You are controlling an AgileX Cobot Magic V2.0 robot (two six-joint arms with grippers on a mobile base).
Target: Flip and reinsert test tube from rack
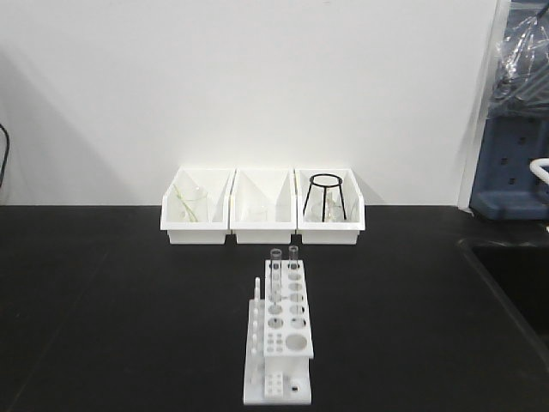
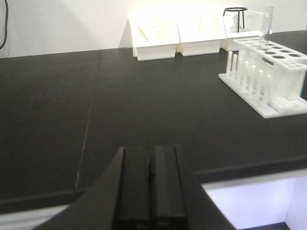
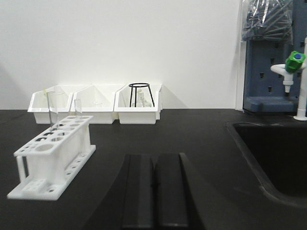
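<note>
Standing on the black table (image 1: 103, 300), the white rack (image 1: 279, 339) shows rows of round holes, short pegs along its 9 o'clock side, and two clear test tubes (image 1: 276, 260) upright at its 12 o'clock end. Three white bins (image 1: 263, 225) line the wall at 12 o'clock, and a sink (image 3: 259, 153) lies at 3 o'clock. The left claw (image 2: 151, 153) and right claw (image 3: 153, 160) are both clenched and empty.

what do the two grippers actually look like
Both look alike: the left gripper and right gripper are matte black, each with two flat slab-like fingers flanked by curved black side pieces. No cables, markings or labels show; the arms themselves are out of view.
</note>
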